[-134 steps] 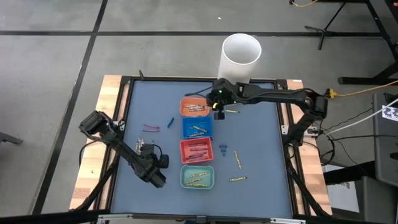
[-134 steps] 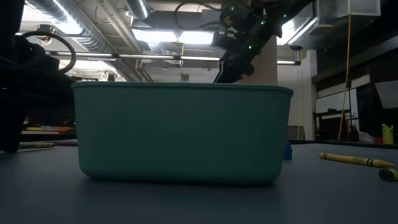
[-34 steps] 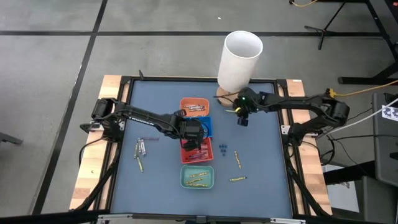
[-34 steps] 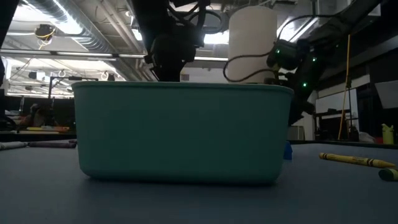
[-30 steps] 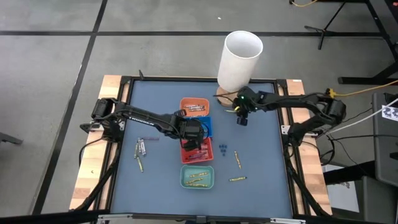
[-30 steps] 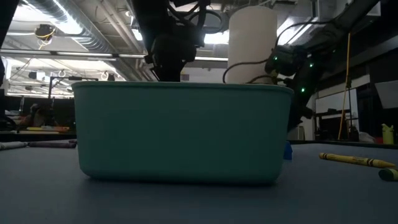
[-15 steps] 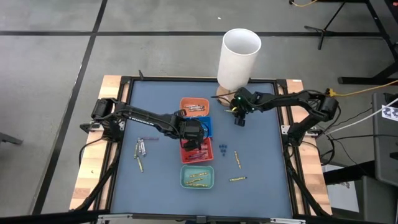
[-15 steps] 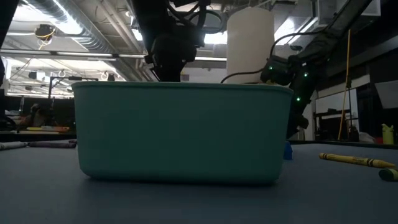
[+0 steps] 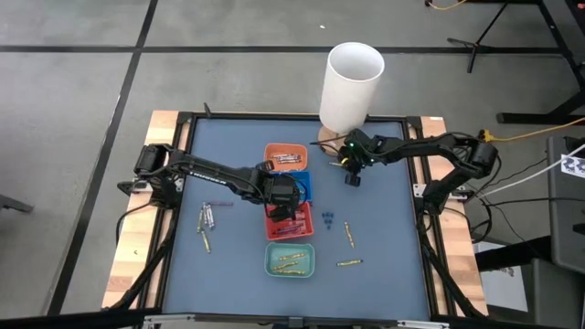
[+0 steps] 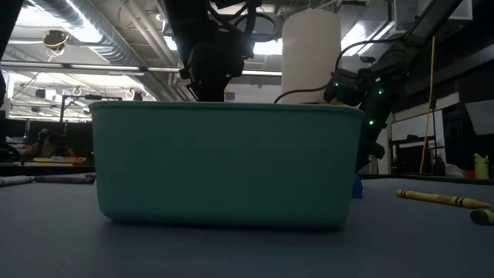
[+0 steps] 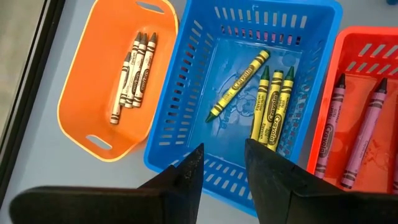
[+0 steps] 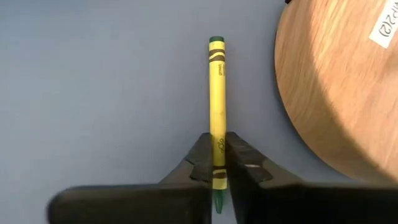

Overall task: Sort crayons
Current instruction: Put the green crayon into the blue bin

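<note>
Right wrist view: crayon (image 12: pixel 217 118) apparently between jaws.

From table height, the teal tray (image 10: pixel 225 164) hides all other trays and most crayons. The red tray (image 11: pixel 367 112) is cut off at the edge. From above, the loose crayons' (image 9: pixel 350 235) labels are too small to read.

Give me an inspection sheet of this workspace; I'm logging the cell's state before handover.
Surface: blue-grey table mat, wooden edges.
Job's things: yellow-wrapped green crayon beside a round wooden base; four in the blue slotted plastic basket; loose crayons on the mat.
Clutter: tall white cylinder.
Grippers: right gripper shut on that crayon; left gripper open above the blue basket.
Cables: yellow cable, right of the table.
Surroundings: grey floor.
</note>
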